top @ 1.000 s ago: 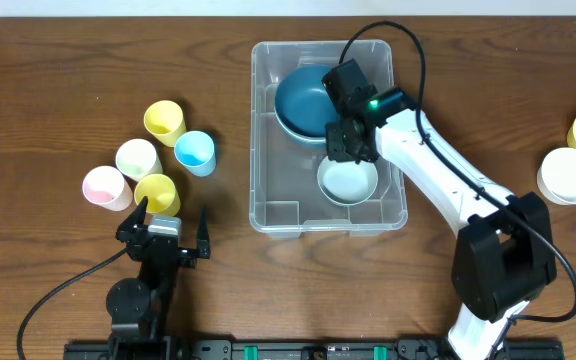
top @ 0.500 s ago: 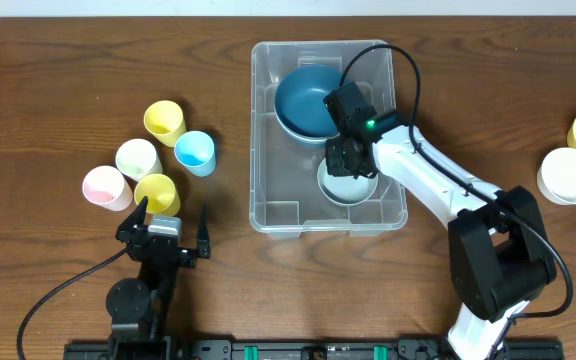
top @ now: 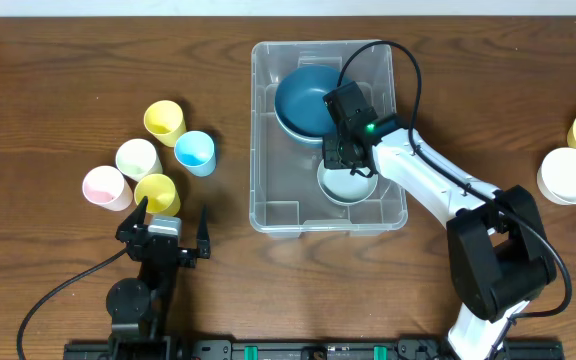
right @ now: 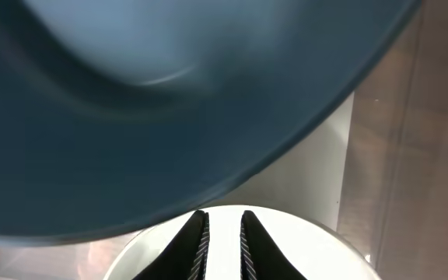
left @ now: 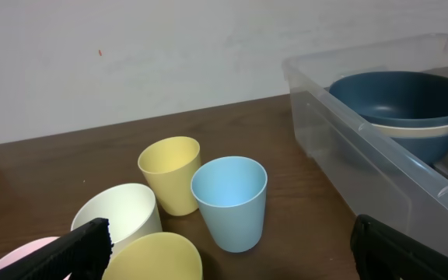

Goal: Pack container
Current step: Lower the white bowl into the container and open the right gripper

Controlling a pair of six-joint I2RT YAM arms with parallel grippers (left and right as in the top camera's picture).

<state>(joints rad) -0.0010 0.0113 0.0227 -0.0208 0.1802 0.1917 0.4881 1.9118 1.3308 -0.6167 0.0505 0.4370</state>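
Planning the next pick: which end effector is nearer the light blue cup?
Left. The left end effector sits just near-side of the light blue cup; the right end effector is farther off, down inside the container.

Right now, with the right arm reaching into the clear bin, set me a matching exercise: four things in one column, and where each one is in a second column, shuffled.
Things
1. dark blue bowl
2. light blue cup
3. right gripper
4. pink cup

Places
A. leftmost of the cup group
B. far end of the container
C. over the pale bowl at the container's near end
D. the cup nearest the container

Pairs: 1-B, 2-D, 3-C, 4-A
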